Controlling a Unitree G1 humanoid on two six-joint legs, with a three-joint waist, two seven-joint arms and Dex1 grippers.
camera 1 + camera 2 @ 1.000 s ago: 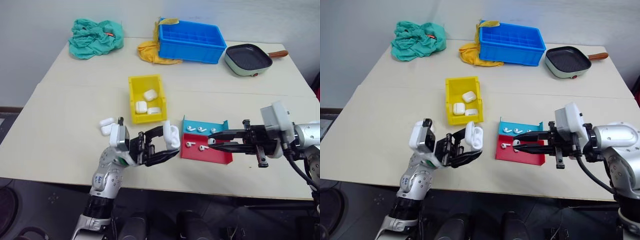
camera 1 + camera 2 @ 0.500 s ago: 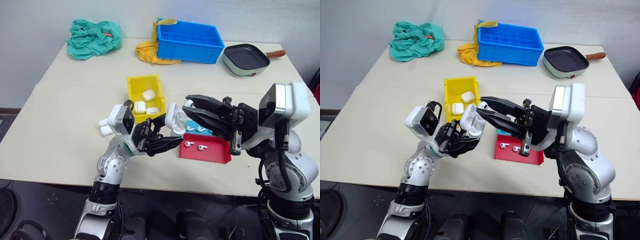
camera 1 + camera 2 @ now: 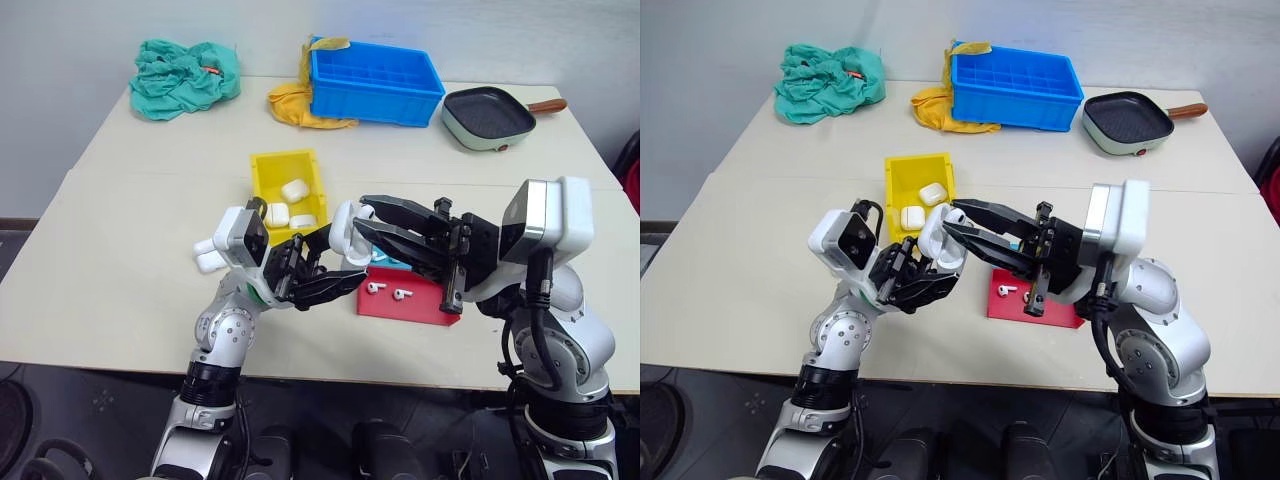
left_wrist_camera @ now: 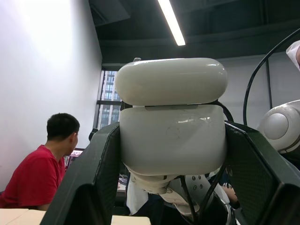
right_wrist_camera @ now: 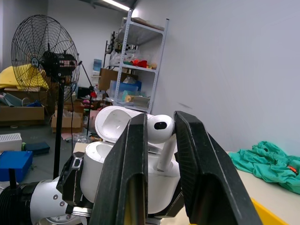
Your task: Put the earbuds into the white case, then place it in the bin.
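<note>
Silver jointed arms, white wrist housings, black jaws

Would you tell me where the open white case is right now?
The white case is held above the table in the left end effector, near the yellow bin.

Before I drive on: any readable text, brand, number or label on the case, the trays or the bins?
No readable text, number or brand anywhere.
Glossy white earbud case in the left gripper: plain, scuffed.
Small yellow plastic bin, red tray, large blue compartmented crate: no labels visible.
Green cloth: a small red mark, too small to read.
</note>
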